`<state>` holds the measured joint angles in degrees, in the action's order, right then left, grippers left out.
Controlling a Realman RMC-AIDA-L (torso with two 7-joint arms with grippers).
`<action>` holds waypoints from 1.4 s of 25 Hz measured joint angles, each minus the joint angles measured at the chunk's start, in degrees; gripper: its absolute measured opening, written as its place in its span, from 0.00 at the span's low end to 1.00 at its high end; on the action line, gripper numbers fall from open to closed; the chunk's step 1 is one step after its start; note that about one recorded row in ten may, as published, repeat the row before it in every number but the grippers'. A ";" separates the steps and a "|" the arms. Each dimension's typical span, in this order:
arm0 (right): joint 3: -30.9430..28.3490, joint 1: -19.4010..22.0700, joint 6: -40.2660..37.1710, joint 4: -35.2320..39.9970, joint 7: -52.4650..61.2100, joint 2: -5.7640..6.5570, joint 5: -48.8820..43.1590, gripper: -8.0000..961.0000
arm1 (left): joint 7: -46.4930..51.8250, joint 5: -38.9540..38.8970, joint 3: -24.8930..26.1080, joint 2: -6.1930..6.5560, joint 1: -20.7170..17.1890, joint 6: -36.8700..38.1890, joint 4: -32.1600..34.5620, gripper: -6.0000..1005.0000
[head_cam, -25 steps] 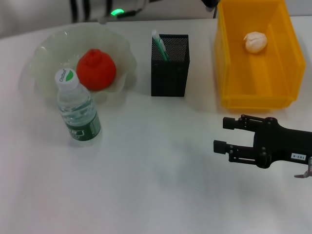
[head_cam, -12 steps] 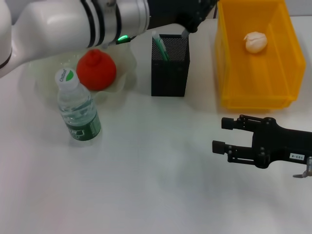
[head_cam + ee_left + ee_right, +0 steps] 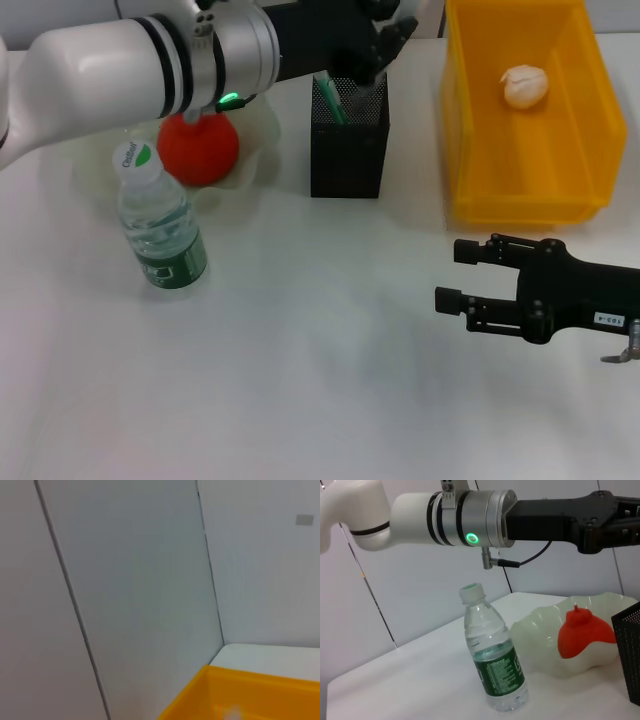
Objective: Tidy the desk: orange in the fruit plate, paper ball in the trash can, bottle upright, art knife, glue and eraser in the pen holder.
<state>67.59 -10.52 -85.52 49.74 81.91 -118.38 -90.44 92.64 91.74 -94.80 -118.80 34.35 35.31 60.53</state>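
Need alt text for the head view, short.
The left gripper reaches over the pen holder. Orange in fruit plate, bottle upright, paper ball in trash can; right gripper open, idle.

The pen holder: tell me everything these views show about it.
The pen holder is a black metal-mesh cup, square-sided and taller than wide, standing upright on the white table between the fruit plate and the trash can, touching neither. A mint-green stick, the glue, leans inside against its left wall. The left gripper hangs right over its open top, hiding the far rim.
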 joint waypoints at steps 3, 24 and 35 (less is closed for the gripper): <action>0.00 -0.03 -0.04 -0.02 0.00 0.14 0.00 0.77 | 0.09 -0.03 0.29 0.02 -0.09 0.84 0.02 0.19; -7.14 0.04 -9.13 -1.56 -5.09 0.37 0.01 0.77 | -23.57 -10.83 36.96 1.24 -22.06 63.48 -12.03 0.81; -7.08 -2.30 -16.82 -6.55 -12.84 0.44 -4.28 0.77 | -30.62 7.46 38.60 2.32 -22.68 64.18 -23.96 0.81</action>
<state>60.51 -12.82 -102.33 43.19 69.07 -117.93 -94.72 62.02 99.21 -56.20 -116.48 11.66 99.48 36.57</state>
